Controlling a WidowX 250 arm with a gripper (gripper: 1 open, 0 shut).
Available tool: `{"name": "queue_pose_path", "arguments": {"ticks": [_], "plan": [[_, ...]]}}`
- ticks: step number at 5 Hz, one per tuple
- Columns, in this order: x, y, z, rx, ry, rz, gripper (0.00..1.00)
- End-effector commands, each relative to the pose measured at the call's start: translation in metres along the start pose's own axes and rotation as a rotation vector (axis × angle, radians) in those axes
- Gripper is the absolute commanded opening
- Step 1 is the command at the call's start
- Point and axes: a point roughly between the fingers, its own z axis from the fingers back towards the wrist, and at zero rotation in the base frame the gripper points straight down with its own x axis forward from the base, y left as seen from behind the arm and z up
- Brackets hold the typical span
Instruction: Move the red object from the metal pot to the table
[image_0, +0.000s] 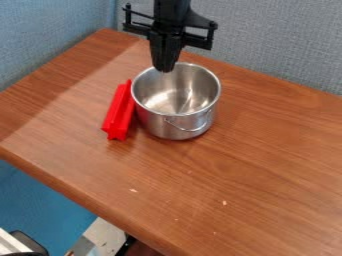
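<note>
My tool (166, 66) hangs over the far rim of the pot (178, 100), pointing straight down. Its 2 black fingers are pressed together into 1 narrow tip, nothing between them. The tip sits above the back edge of the pot opening, on the left half of it as seen here; I cannot tell whether it touches the rim. A black crossbar spans the wrist higher up, against the blue wall (281, 40).

The pot is shiny steel, round, no lid, standing upright on the desk (201, 190). Its inside shows bare metal with bright reflections; I see only the floor and walls of it from this angle. A thin wire handle lies folded down against the near outer wall.

The red piece (119, 112) is outside the pot, lying flat on the desk just to the pot's left. It is long and narrow, running from the far end near the pot's upper left side down toward the near left. Its far end is very close to the pot wall; whether they touch I cannot tell. My tool is well apart from it, up and to the right.

The desk is brown wood grain with a rounded edge, set at an angle in the view, 1 corner toward the top. A few pale specks mark the near surface. Below the near edge: blue floor, and something light-coloured at the bottom, too cropped to identify.
</note>
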Motion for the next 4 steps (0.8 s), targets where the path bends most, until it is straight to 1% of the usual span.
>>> {"name": "queue_pose_path", "arguments": {"ticks": [1, 2, 4], "plan": [[0.01, 0.009, 0.012, 0.014, -0.061, 0.02, 0.0], [0.016, 0.016, 0.007, 0.029, -0.06, 0.04, 0.0], [0.025, 0.026, 0.003, 0.044, -0.066, 0.058, 0.0]]}}
